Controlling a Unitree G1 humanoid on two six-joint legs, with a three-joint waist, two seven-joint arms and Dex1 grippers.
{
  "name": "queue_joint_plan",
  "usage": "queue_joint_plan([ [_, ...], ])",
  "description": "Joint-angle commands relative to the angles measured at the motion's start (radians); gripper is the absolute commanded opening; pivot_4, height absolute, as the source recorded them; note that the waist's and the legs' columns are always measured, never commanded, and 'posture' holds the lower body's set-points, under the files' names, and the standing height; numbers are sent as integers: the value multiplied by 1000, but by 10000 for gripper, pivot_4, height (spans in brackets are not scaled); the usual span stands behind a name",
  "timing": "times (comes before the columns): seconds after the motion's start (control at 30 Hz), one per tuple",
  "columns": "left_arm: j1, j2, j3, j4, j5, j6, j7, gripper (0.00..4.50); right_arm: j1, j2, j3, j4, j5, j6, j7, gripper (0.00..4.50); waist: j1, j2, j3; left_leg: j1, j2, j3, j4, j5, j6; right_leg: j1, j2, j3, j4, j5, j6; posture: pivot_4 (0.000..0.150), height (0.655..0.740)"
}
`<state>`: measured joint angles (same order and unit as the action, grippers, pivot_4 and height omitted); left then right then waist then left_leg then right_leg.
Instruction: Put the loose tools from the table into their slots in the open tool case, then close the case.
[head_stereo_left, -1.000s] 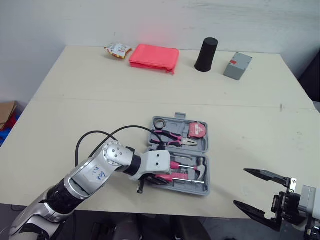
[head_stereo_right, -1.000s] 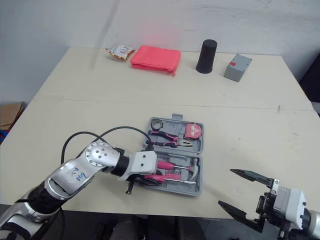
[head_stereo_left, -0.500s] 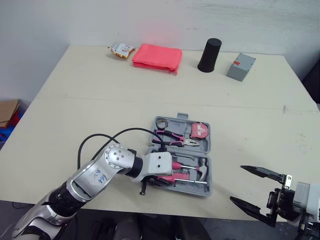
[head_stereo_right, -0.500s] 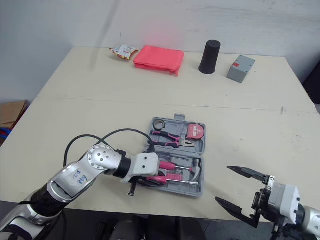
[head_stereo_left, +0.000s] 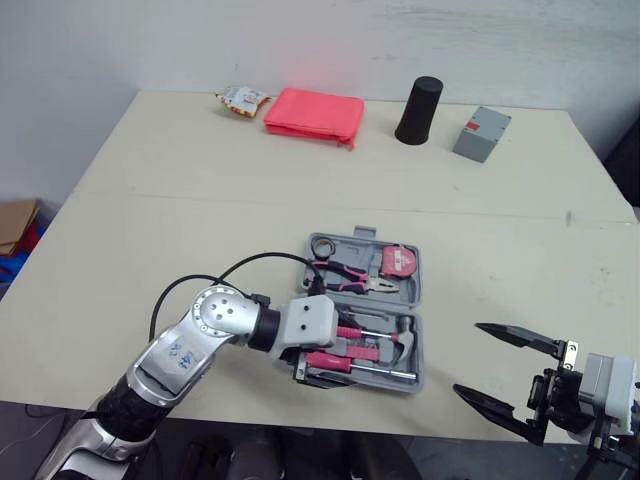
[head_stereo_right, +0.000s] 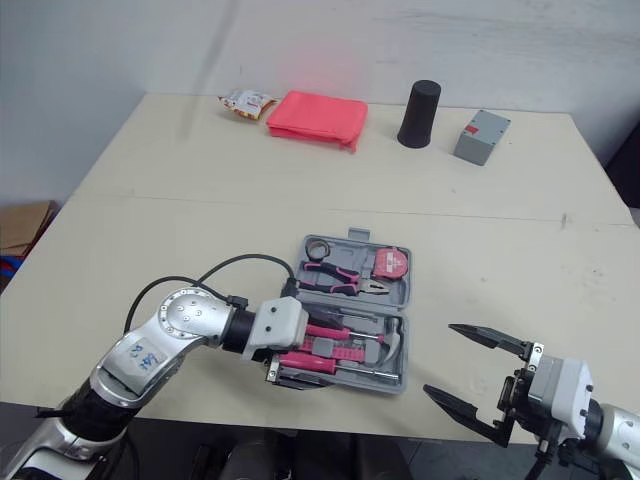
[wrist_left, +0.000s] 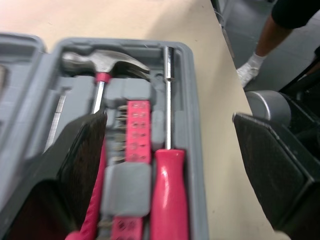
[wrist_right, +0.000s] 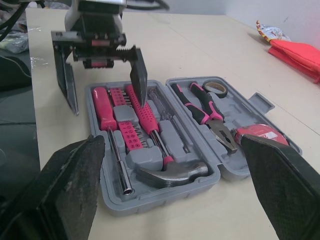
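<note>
A: On the table's (head_stereo_left: 180, 190) near middle the case (head_stereo_left: 419, 350) lies open, tools slotted; left gripper (wrist_right: 104, 90) spread astride the screwdriver (wrist_left: 168, 200).

B: Right gripper (head_stereo_left: 468, 358)?

A: Spread too, well apart; case looks rigid, light, probably slick; I'd hook the far half's rim to fold it.

The grey tool case (head_stereo_right: 352, 236) lies open on the beige table (head_stereo_right: 180, 200). Its far half holds pink-handled pliers (head_stereo_right: 340, 280), a tape measure (head_stereo_right: 388, 263) and a roll of tape (head_stereo_right: 315, 247). Its near half holds a hammer (head_stereo_right: 386, 345) and pink-handled drivers (head_stereo_right: 325, 350). The left gripper (head_stereo_right: 288, 370) sits over the case's near-left corner. The right gripper (head_stereo_right: 438, 359) hovers off the case's near-right side, apart from it, fingers spread wide. Well beyond the case stand a snack packet (head_stereo_right: 244, 99), a red pouch (head_stereo_right: 315, 117), a black cylinder (head_stereo_right: 417, 113) and a grey box (head_stereo_right: 480, 135).
</note>
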<state>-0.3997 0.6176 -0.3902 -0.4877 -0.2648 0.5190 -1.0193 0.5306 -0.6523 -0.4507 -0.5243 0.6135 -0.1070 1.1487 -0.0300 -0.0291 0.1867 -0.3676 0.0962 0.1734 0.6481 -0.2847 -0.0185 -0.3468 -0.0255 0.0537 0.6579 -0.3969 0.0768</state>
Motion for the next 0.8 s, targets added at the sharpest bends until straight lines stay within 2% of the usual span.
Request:
queue_joint_plan([
  [0.03, 83, -65, 113, 57, -139, -135, -52, 33717, -2, 1, -3, -9, 5, -10, 0, 45000, 1, 0, 0, 0, 0, 0, 0, 0, 0, 0, 0, 0, 0, 0, 0, 1500, 7400],
  [0.07, 110, -79, 135, 79, -163, -148, -55, 29570, -1, 3, -2, -9, 3, -11, -2, 45000, 0, 0, 0, 0, -1, 0, 0, 0, 1, 1, -1, 0, -1, 0, 0, 1500, 7400],
  [0.13, 141, -75, 120, 136, -109, -241, -77, 21209, -3, 4, 0, -9, 0, -12, -7, 45000, 0, 0, 0, 0, 0, 0, 0, -1, 1, 1, 0, 0, -1, 0, 0, 1500, 7400],
  [0.17, 148, -71, 109, 153, -83, -271, -80, 15460, -3, 4, -1, -10, -2, -11, -11, 45000, 0, 0, 0, 0, 0, 0, 0, -1, 1, 1, 0, 0, -1, 0, 0, 1500, 7400],
  [0.27, 165, -82, 92, 181, -67, -305, -79, 1724, -4, 2, -1, -18, -5, -6, -20, 45000, 0, 0, 0, 0, 0, 0, 0, -1, 1, 1, 0, 0, -1, 0, 0, 1500, 7400],
  [0.57, 205, -91, 16, 220, 40, -323, -35, 779, -2, -9, -6, -31, 0, 10, -34, 45000, 0, 0, 0, 0, 0, 0, -1, -4, 1, 2, -1, 0, -5, 0, 0, 1500, 7400],
  [0.8, 208, -87, 3, 241, 78, -256, 17, 779, -4, -5, -8, -27, 0, 5, -31, 45000, 0, 2, -2, 2, 0, 0, -1, -4, 2, 4, -1, 0, -5, 0, 0, 1500, 7400],
])
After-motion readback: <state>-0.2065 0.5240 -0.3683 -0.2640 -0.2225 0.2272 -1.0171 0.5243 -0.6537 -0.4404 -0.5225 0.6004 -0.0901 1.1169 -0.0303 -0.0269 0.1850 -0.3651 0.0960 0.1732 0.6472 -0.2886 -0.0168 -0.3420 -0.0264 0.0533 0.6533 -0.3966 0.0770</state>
